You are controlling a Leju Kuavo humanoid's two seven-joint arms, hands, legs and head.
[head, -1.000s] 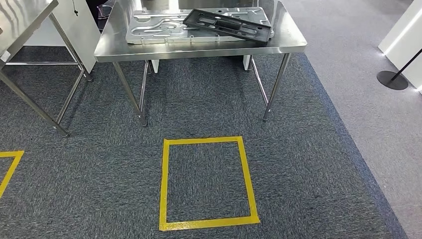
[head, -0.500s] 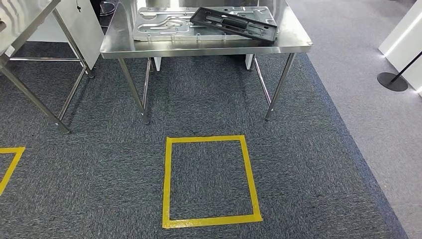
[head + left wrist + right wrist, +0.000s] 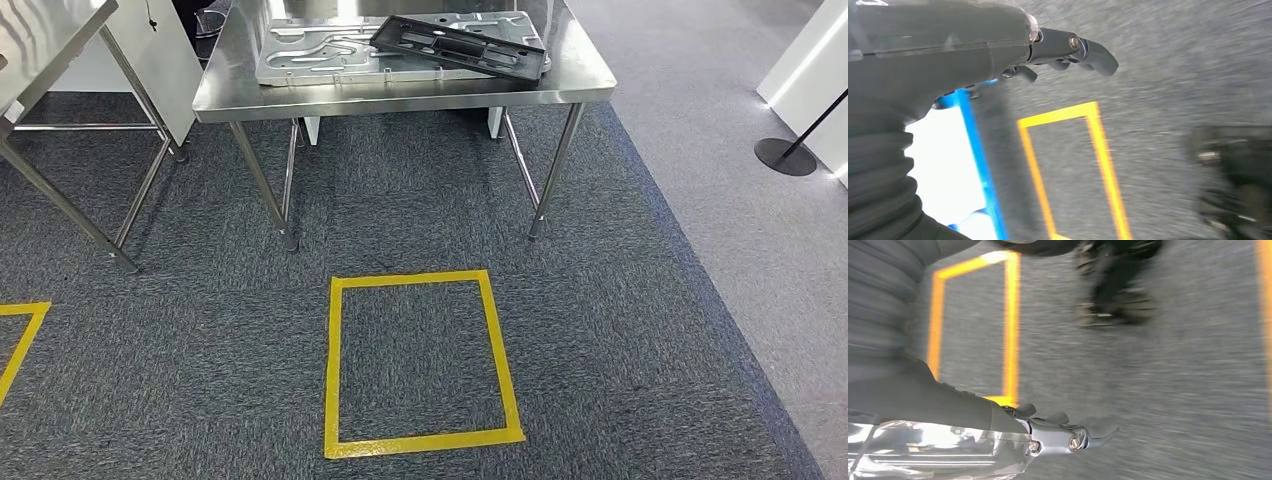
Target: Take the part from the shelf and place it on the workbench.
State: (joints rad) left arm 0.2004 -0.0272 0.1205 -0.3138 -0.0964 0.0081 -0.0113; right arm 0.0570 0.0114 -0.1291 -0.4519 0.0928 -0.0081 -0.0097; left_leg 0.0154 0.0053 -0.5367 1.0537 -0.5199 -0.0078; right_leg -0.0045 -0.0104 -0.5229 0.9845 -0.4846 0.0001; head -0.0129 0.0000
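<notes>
Black part (image 3: 459, 46) lying flat on the steel workbench (image 3: 400, 92), overlapping a silver stamped panel (image 3: 330, 50) and angled across its right portion. Yellow tape square (image 3: 420, 362) on the grey carpet in front of the workbench, between its legs and the camera. Second steel table (image 3: 50, 40) off to the left, with a corner of another yellow outline (image 3: 20, 335) on the floor below it. Black stanchion base (image 3: 786, 157) on the lighter floor at far right.

Left hand (image 3: 1068, 50) hanging over the carpet, fingers loosely extended and a little apart, holding nothing, touching nothing. Right hand (image 3: 1068, 432) likewise over the carpet, fingers stretched out with small gaps, empty; motion blur leaves the fingertips soft, so probably relaxed rather than curled. Both wrist views smeared by movement, yellow tape lines streaked beneath each hand.

Compared with half a second ago, head view barely shifted: workbench at most a touch further left, tape square in about the same place, a camera move, not a move of the part.
</notes>
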